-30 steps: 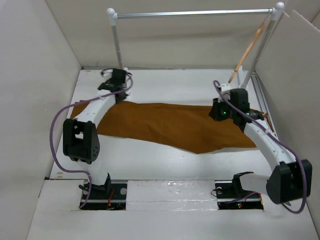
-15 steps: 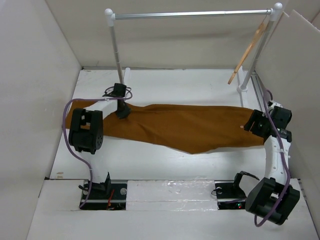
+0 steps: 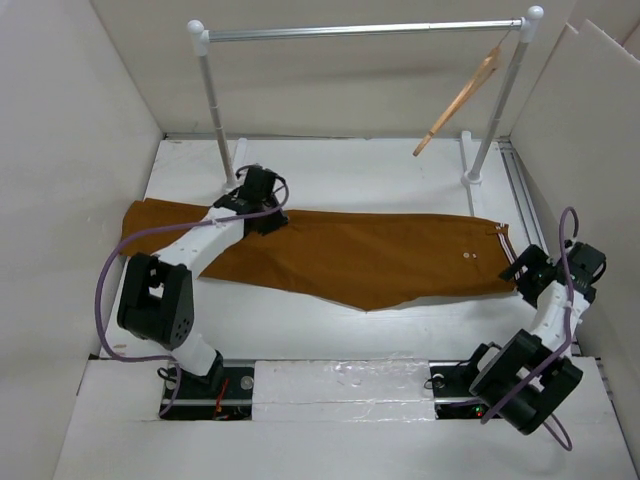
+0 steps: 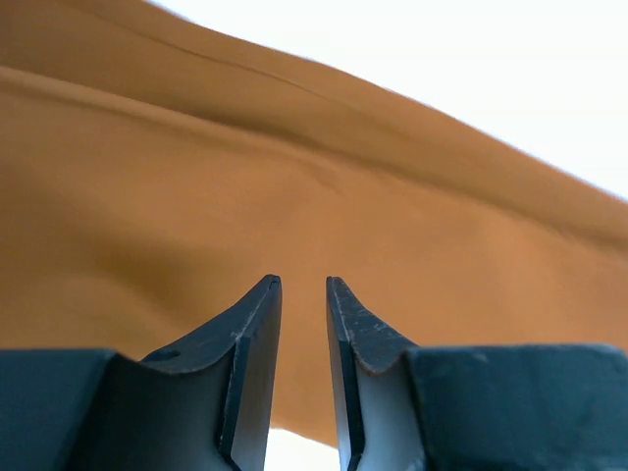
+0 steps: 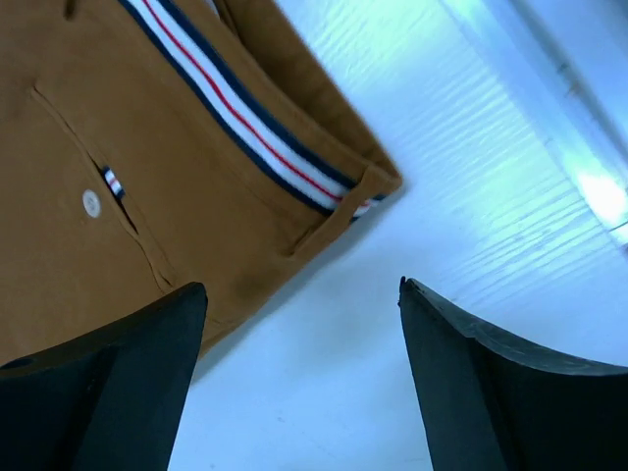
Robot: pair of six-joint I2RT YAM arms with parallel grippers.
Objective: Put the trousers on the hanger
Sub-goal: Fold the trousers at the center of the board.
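The trousers [image 3: 350,255] lie flat across the worktop [image 3: 350,170], waistband [image 5: 245,128] pointing right. The right claw [image 5: 299,287], earlier down on them, now gapes wide beside the waistband. The left claw [image 4: 302,285] stands narrowly parted over the cloth.

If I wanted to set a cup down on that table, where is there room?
Two bare white strips: one between the trousers and the rail posts, one between the trousers and the arm bases. Crowded: the trousers' left-middle part under the left gripper, and the waistband beside the right gripper.
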